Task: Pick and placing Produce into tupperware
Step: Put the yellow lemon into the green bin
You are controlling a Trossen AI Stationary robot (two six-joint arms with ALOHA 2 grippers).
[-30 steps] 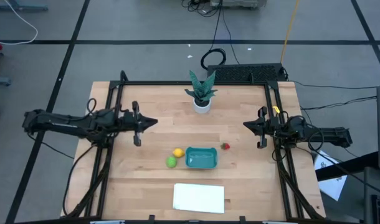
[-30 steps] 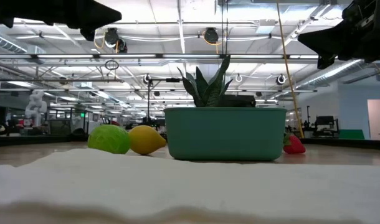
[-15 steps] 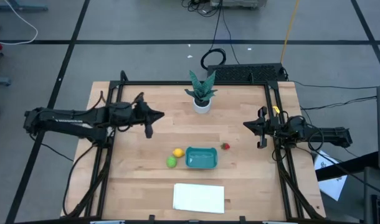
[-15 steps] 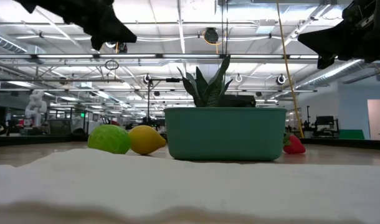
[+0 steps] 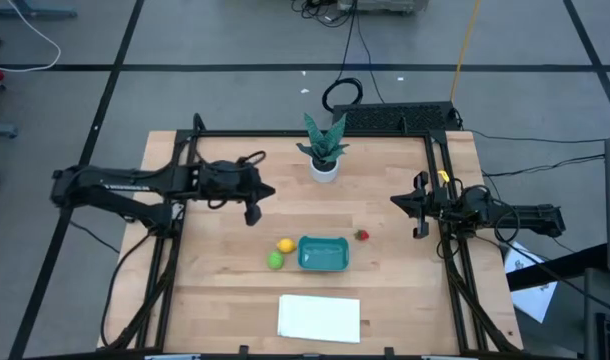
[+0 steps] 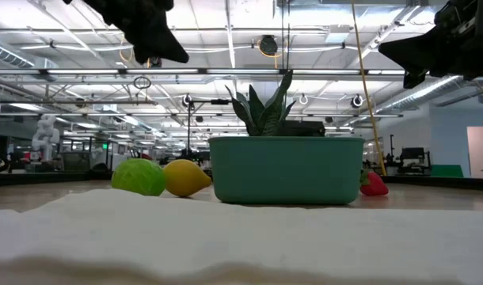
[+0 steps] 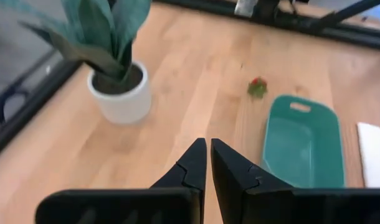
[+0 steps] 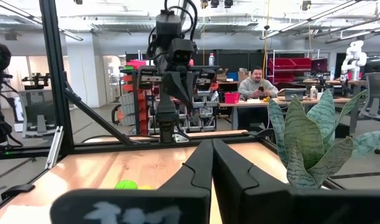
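Note:
The teal tub (image 5: pixel 323 254) stands near the table's middle, with nothing in it in the left wrist view (image 7: pixel 302 144). A yellow fruit (image 5: pixel 285 245) and a lime green one (image 5: pixel 275 260) lie on the wood just left of the tub, also in the low view (image 6: pixel 185 177) (image 6: pixel 138 176). The small red fruit (image 5: pixel 362 236) lies right of the tub (image 7: pixel 258 87). My left gripper (image 5: pixel 264 197) hovers shut above the table, up-left of the tub (image 7: pixel 208 149). My right gripper (image 5: pixel 397 201) waits shut near the right edge (image 8: pixel 212 149).
A green potted plant in a white pot (image 5: pixel 324 150) stands toward the far edge, close to my left gripper's path. A flat white sheet (image 5: pixel 319 317) lies near the front edge. Black frame rails (image 5: pixel 185 200) run along both sides. A person sits at a desk (image 8: pixel 257 84) beyond the table.
My left gripper has moved toward the table's right and slightly down, coming closer to the tub and fruits, staying shut and above the table. The right arm has kept still, and the fruits and tub have not moved.

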